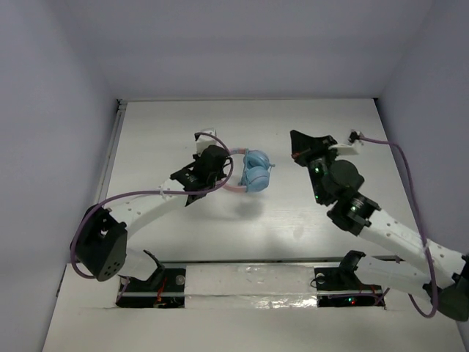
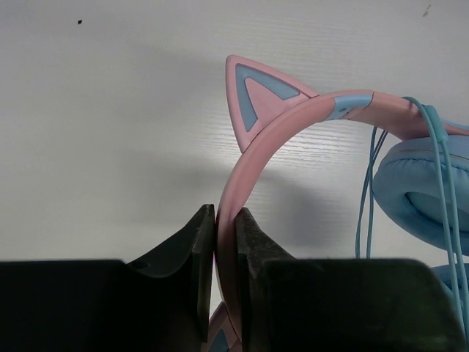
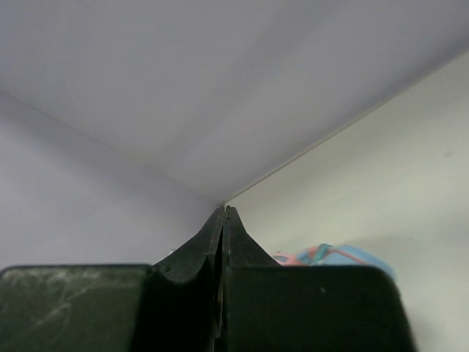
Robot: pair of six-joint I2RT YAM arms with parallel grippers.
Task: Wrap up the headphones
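Hold steady with the left gripper (image 2: 225,215), clamped on the pink headband (image 2: 238,183) of the headphones (image 1: 253,176), ear cups (image 2: 418,191) and cord (image 2: 439,161) just right of it. Open the right gripper (image 3: 224,211), pressed together on nothing well apart from them, then pinch the cord low for tight turns.

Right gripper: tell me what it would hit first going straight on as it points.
Nothing near, as far as shown: the right gripper, fingers shut, aims at the far corner where the walls meet, above the table. The headphones lie off that line, lower, probably missed; depth is unclear.
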